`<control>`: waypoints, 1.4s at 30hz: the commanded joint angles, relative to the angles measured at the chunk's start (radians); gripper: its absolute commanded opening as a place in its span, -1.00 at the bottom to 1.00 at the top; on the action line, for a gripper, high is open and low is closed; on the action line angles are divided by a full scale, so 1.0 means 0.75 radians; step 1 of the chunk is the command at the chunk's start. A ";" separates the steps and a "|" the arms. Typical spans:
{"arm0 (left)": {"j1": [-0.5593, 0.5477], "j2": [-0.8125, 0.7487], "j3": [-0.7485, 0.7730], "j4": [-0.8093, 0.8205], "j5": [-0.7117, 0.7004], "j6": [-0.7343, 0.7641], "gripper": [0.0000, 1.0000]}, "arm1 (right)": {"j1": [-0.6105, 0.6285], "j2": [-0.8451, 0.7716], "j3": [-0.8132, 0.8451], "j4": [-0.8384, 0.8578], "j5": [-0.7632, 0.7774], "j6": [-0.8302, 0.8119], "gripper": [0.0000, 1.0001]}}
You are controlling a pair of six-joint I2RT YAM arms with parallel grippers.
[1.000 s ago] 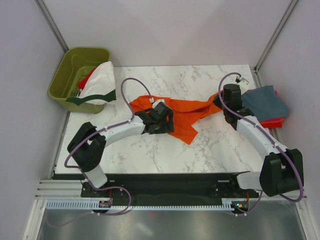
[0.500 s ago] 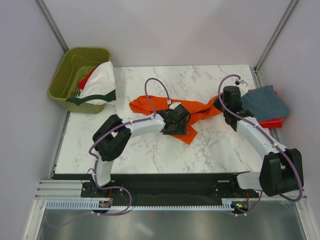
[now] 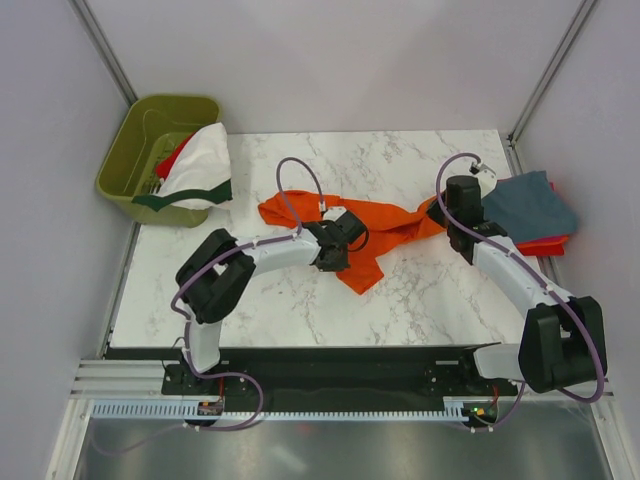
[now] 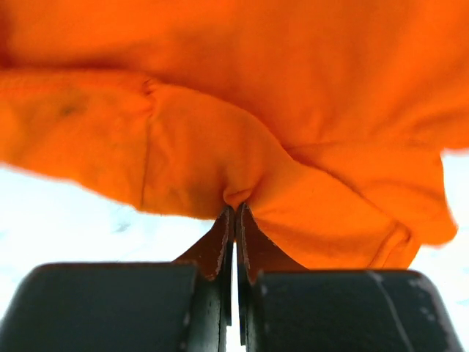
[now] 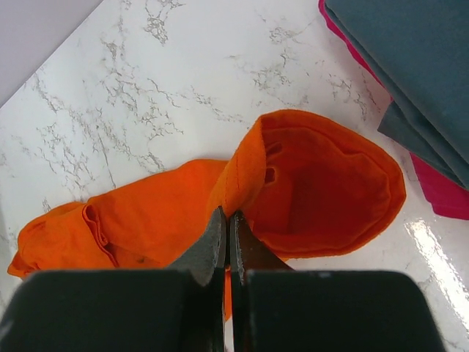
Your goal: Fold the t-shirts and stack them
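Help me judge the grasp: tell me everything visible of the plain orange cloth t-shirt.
The plain bright orange cloth t-shirt is soft, creased, unfolded, strung in a crumpled band across the white marble table. The left end effector is shut on a fold of it; the right end effector pinches an edge beside a gaping sleeve-like opening.

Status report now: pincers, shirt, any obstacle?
Left pincer, right pincer shut on orange t-shirt. Shirt bunched, unfolded. Folded pile close to right pincer.

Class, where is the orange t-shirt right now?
In the top view, the orange t-shirt is stretched centrally over the table, held by the left gripper and right gripper.
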 commanded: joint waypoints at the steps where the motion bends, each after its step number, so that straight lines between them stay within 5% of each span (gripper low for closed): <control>1: 0.038 -0.143 -0.127 -0.059 -0.119 -0.063 -0.95 | -0.018 -0.023 -0.017 0.034 -0.007 0.022 -0.99; 11: 0.050 -0.791 -0.840 0.166 -0.036 -0.310 -0.95 | -0.063 0.032 -0.051 0.051 -0.080 0.081 -1.00; 15: 0.054 -1.053 -1.015 0.152 -0.085 -0.386 -0.92 | -0.065 0.071 -0.043 0.061 -0.125 0.083 -1.00; 18: 0.076 -1.194 -1.046 0.064 -0.103 -0.376 -0.78 | -0.065 0.108 -0.019 0.086 -0.198 0.057 -0.81; 20: 0.087 -1.219 -1.015 -0.020 -0.109 -0.368 -0.40 | -0.065 0.159 0.034 0.073 -0.262 0.012 -0.51; 22: 0.089 -1.211 -0.978 -0.047 -0.101 -0.348 0.10 | -0.057 0.190 0.081 0.049 -0.329 -0.007 0.04; 24: 0.089 -1.211 -0.962 -0.075 -0.095 -0.331 0.16 | -0.040 0.182 0.084 0.051 -0.346 -0.037 0.19; 33: 0.023 -1.053 -0.788 -0.073 0.032 -0.184 0.14 | 0.125 0.059 -0.051 0.010 -0.348 -0.105 0.06; 42: -0.120 -0.842 -0.657 -0.063 0.009 -0.251 0.07 | 0.291 -0.100 -0.301 0.106 -0.748 -0.107 -0.18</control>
